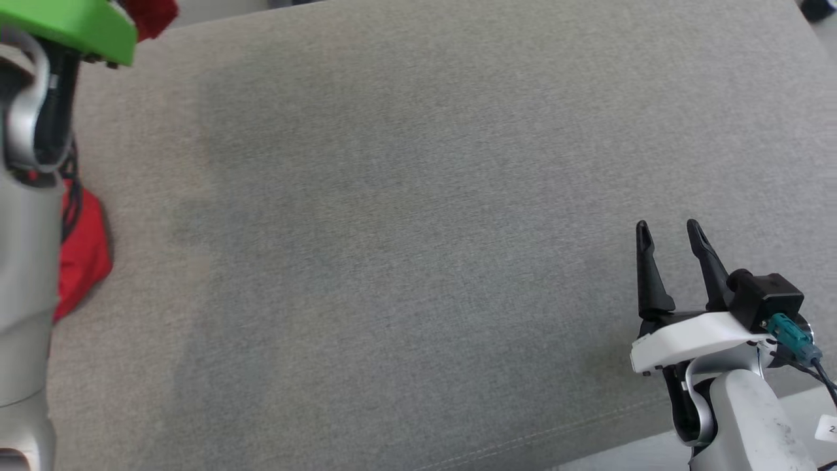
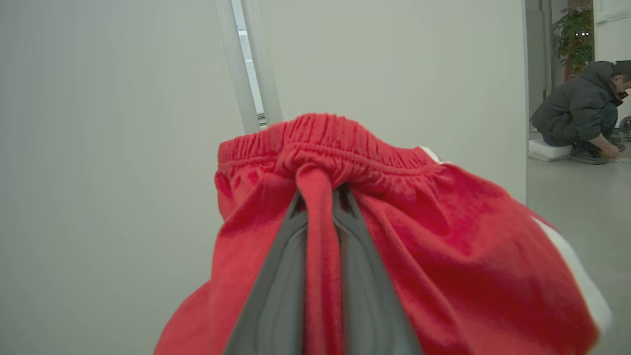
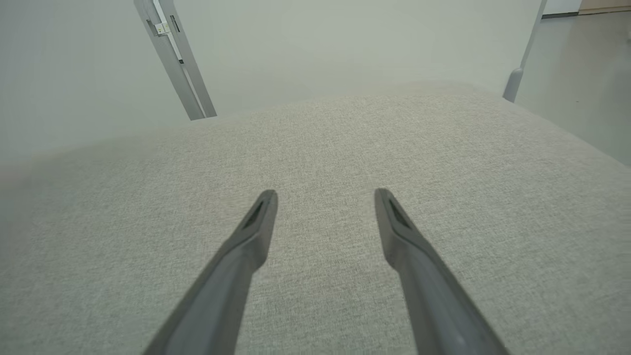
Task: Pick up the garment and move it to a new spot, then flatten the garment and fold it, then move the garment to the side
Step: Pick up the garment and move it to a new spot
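Left wrist view first, and it has the grip. The left gripper (image 2: 321,195) is pinched down narrow on the garment (image 2: 443,246), a pair of red shorts. A fold of red cloth runs straight up between the two dark fingers (image 2: 278,296), and the gathered waistband (image 2: 325,135) bunches just past the tips. The rest spills over and around the fingers on both sides, with a white stripe (image 2: 572,266) down the right edge. Behind it are a pale wall and a slanted metal post (image 2: 251,64). Far off to the right, a person (image 2: 579,113) crouches on the floor near a potted plant (image 2: 572,34).

Over to the head view, which tells far less of that hold. The pale left forearm (image 1: 26,261) stands along the left edge under a green cover (image 1: 72,23), and the garment (image 1: 85,255) peeks out red beside it, right at the left border of the grey upholstered surface (image 1: 418,229). Whether the cloth touches the surface there, I can't say; the arm hides too much.

What the head view does give is the right gripper (image 1: 668,226), low right and well apart from the garment, fingers spread wide. The right wrist view backs that up: the right gripper (image 3: 325,193) is splayed over the grey upholstered surface (image 3: 315,138), weave showing through the gap, with the metal post (image 3: 175,59) beyond.
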Controlling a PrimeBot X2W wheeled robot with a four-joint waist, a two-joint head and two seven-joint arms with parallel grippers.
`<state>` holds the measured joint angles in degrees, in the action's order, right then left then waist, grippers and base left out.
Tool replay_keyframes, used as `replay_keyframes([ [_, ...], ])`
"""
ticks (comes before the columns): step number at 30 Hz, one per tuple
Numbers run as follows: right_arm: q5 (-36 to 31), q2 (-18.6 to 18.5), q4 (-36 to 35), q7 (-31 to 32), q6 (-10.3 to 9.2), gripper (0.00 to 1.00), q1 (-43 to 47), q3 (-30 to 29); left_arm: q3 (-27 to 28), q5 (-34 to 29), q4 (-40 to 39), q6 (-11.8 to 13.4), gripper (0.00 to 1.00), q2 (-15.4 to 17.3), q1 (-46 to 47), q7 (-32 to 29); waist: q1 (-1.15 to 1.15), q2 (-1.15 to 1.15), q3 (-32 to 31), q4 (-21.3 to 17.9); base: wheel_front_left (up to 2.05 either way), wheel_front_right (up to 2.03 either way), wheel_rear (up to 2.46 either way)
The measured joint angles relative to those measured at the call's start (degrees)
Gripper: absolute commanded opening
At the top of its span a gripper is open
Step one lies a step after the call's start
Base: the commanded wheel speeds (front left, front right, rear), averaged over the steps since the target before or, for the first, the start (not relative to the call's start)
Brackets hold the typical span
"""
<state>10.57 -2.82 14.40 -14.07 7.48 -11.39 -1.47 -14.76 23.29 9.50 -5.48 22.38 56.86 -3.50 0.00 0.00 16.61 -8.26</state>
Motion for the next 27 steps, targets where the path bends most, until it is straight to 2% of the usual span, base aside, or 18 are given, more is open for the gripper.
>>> replay_keyframes([
  [5, 1.63, -0.03, 1.48, -0.66, 0.00, 1.00, -0.65, 0.58, -5.37, -1.12, -0.80, -0.41, 0.00, -3.83, -0.55, -0.51, 0.00, 0.00, 0.53, -4.31, 0.00, 0.00, 0.00],
  [13, 4.00, -0.04, 2.08, -0.93, 0.00, 1.00, -1.70, 2.52, -11.83, -1.36, 6.64, -0.65, 0.00, -7.75, -7.93, 1.75, 0.00, 0.00, 2.11, -9.74, 0.00, 0.00, 0.00],
  [19, 4.76, -0.04, 1.76, -0.93, 0.00, 1.00, -1.82, 2.90, -14.30, -1.13, 14.23, -0.59, 0.00, -10.03, -14.28, 5.12, 0.00, 0.00, 3.68, -11.83, 0.00, 0.00, 0.00],
  [25, 4.55, -0.02, 2.09, -0.94, 0.00, 1.00, -1.82, 3.18, -17.26, -0.75, 21.63, -1.05, 0.00, -12.20, -17.00, 7.99, 0.00, 0.00, 3.91, -11.84, 0.00, 0.00, 0.00],
  [26, 4.44, 0.00, 2.11, -0.96, 0.00, 1.00, -1.82, 3.18, -17.62, -0.75, 22.14, -1.09, 0.44, -12.60, -16.95, 8.90, 0.00, 0.00, 3.67, -11.67, 0.00, 0.00, 0.00],
  [27, 4.37, 0.00, 2.15, -0.96, 0.01, 1.00, -1.85, 3.08, -17.91, -0.81, 22.51, -1.11, 0.92, -12.76, -16.81, 9.61, 0.00, 0.00, 3.41, -11.50, 0.00, 0.00, 0.00],
])
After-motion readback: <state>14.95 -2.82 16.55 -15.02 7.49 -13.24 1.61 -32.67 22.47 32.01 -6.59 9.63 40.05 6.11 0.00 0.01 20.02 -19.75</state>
